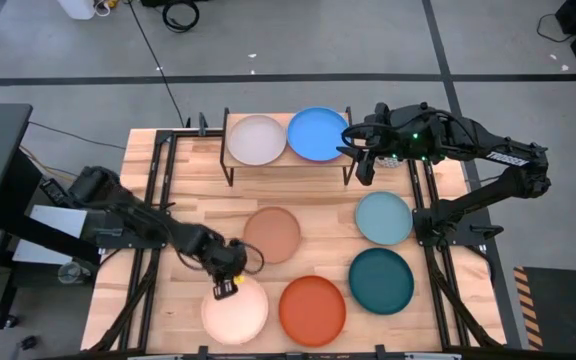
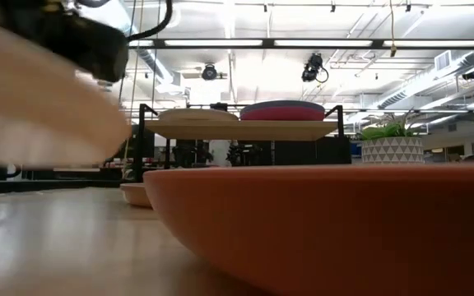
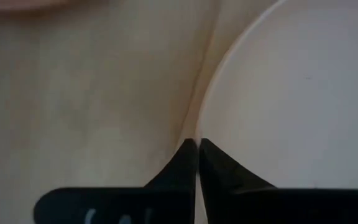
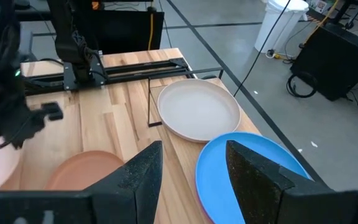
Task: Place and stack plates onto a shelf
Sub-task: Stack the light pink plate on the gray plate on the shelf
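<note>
Cream plate point(image 1: 235, 310), at bench's front edge nr left corner, is pinched at its rim by left gripper point(image 1: 225, 287), fingers narrow. Right gripper point(image 1: 360, 160) is held w/ fingers wide by shelf's point(image 1: 288, 163) right end, where bright blue plate point(image 1: 317, 134) lies beside grey plate point(image 1: 257, 139).

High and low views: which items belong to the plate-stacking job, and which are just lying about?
Job: shelf; grey plate, bright blue plate over magenta plate; tan-peach plate; pale blue plate; dark teal plate; orange plate; cream plate, gripped by left gripper; right gripper, open by shelf.

Lying about: potted plant; white bin; floor cables.
</note>
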`<action>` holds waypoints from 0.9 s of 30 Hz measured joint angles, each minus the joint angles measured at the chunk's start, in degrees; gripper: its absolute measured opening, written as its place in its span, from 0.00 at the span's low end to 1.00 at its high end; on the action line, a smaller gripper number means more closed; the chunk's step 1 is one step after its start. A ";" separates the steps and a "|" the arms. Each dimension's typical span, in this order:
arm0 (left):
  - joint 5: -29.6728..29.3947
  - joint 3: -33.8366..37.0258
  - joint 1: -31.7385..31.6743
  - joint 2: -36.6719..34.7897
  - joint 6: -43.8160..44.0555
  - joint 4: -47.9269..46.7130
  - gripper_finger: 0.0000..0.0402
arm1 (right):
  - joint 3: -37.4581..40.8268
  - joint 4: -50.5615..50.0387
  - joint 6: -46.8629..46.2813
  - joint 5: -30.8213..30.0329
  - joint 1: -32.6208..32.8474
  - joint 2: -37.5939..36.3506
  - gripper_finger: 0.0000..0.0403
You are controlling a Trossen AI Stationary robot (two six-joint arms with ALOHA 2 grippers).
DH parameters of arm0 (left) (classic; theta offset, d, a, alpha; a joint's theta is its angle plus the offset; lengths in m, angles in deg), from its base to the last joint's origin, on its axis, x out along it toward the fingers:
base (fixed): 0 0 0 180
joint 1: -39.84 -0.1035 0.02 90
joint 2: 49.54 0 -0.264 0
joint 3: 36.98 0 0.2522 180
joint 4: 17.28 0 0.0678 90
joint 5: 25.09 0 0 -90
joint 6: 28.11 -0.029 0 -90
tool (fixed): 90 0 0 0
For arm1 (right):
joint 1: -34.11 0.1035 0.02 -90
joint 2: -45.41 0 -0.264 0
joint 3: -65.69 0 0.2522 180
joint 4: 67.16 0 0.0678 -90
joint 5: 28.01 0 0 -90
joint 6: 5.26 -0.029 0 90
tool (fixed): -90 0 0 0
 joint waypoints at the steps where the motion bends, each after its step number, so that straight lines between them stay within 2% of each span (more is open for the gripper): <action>1: 0.02 0.00 -1.57 -1.81 0.23 -1.59 0.02 | 0.00 0.13 0.00 -0.01 0.00 0.00 0.45; 4: -0.29 0.00 -8.09 -7.92 0.80 -4.27 0.02 | 0.00 0.99 0.00 -0.20 0.00 0.00 0.45; 9: -2.26 -1.57 -24.16 -16.26 -0.19 -4.70 0.02 | 0.00 1.57 0.00 -0.47 0.00 0.00 0.45; 14: -4.78 -9.64 -41.60 -17.98 -10.62 -9.34 0.02 | 0.00 1.58 -1.34 -0.50 0.00 0.00 0.45; 20: -6.40 -25.08 -58.26 -11.16 -25.76 -16.93 0.02 | 0.00 3.64 -1.70 -0.52 0.00 0.00 0.45; 27: -6.49 -40.88 -69.30 2.91 -37.26 -23.18 0.02 | 0.00 5.35 -1.53 -1.13 0.00 0.00 0.45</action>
